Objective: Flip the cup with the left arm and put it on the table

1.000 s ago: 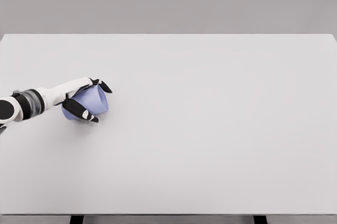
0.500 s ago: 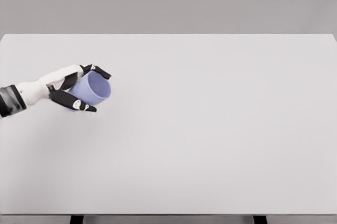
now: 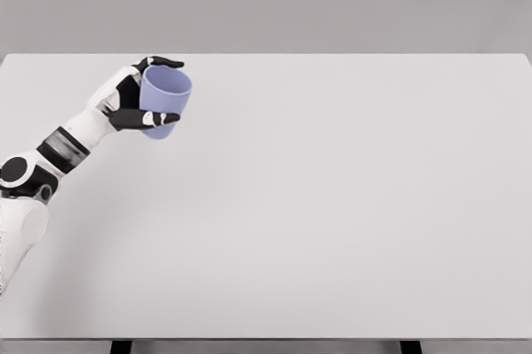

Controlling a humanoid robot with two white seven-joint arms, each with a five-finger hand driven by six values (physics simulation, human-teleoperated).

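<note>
So the left hand (image 3: 137, 96) was wrapped around the lavender cup (image 3: 163, 102), dark fingers (image 3: 148, 119) curled over its side, with one finger hooked across the far side near the rim. Cup was nearly upright, mouth up and tipped a little to the right, showing over the far left corner of the white bench (image 3: 332, 221). White forearm ran down toward the bench's left edge. Couldn't tell if the cup touched the bench.
</note>
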